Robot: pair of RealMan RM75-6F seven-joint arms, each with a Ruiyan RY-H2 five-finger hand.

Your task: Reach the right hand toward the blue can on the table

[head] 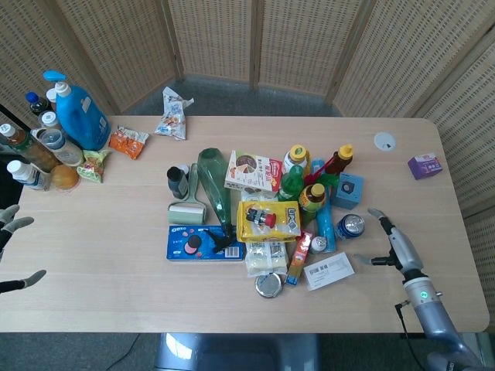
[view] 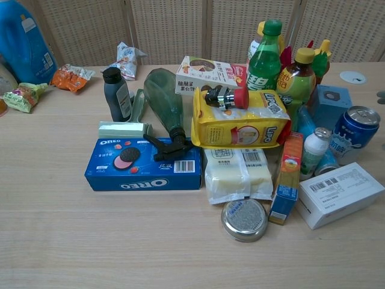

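The blue can (head: 350, 226) stands upright at the right edge of the pile of goods; in the chest view the blue can (view: 355, 135) is at the far right. My right hand (head: 390, 240) hovers just right of it, turned edge-on, fingers apart and holding nothing, with a small gap to the can. Only a fingertip of it shows at the chest view's right edge. My left hand (head: 14, 249) is at the table's left edge, fingers spread and empty.
A white box (head: 329, 270) lies in front of the can, a small white bottle (head: 318, 244) and a teal box (head: 347, 188) beside it. A purple box (head: 425, 165) and a white disc (head: 384, 141) lie at the far right. Bottles stand at the far left.
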